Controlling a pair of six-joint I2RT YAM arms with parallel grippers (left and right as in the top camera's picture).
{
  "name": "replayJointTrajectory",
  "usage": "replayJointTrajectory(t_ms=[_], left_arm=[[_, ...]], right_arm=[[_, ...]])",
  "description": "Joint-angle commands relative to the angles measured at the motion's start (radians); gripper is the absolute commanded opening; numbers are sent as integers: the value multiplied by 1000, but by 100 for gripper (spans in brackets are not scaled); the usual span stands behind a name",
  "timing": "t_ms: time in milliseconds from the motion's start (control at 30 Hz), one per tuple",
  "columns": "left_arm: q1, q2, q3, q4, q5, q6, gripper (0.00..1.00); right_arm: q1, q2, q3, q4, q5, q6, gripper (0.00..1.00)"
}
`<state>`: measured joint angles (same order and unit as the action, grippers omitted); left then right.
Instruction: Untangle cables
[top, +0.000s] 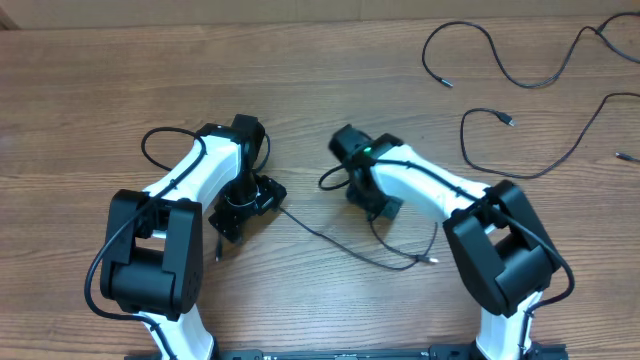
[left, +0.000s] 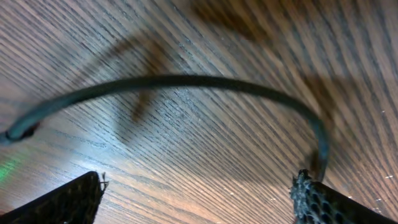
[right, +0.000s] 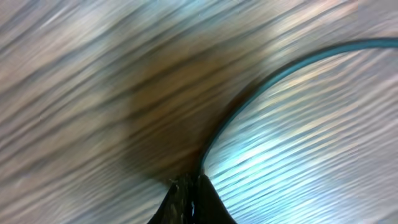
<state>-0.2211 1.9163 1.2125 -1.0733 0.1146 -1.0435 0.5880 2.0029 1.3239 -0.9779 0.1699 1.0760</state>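
A thin black cable (top: 345, 250) lies on the wooden table between the two arms, with a silver tip at its right end (top: 432, 260). My left gripper (top: 245, 208) is low over its left end. In the left wrist view the left gripper (left: 199, 202) is open, its fingers wide apart, and the cable (left: 186, 81) arcs across the wood in front of them, running down to the right finger. My right gripper (top: 377, 200) is shut on a cable; in the right wrist view the fingers (right: 193, 196) pinch the cable (right: 261, 93), which curves up to the right.
Two more loose black cables lie at the back right, one (top: 520, 82) looping near the far edge and one (top: 550, 170) curving below it. A small plug end (top: 627, 157) lies at the right edge. The arms' own thick wires loop beside each wrist.
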Motion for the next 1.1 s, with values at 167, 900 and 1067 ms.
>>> replayJointTrajectory(t_ms=[167,900,1067], left_arm=[[-2,10,-6,9,-21,12,97],[-2,10,-6,31,-21,12,78],[-2,10,-6,31,-21,17,80]], right_arm=[[-97,21,19,-24,-14,-117,4],[-121,-113,256,-196,-266,-221,4],[-125,-113,255,-192,-261,-291,18]])
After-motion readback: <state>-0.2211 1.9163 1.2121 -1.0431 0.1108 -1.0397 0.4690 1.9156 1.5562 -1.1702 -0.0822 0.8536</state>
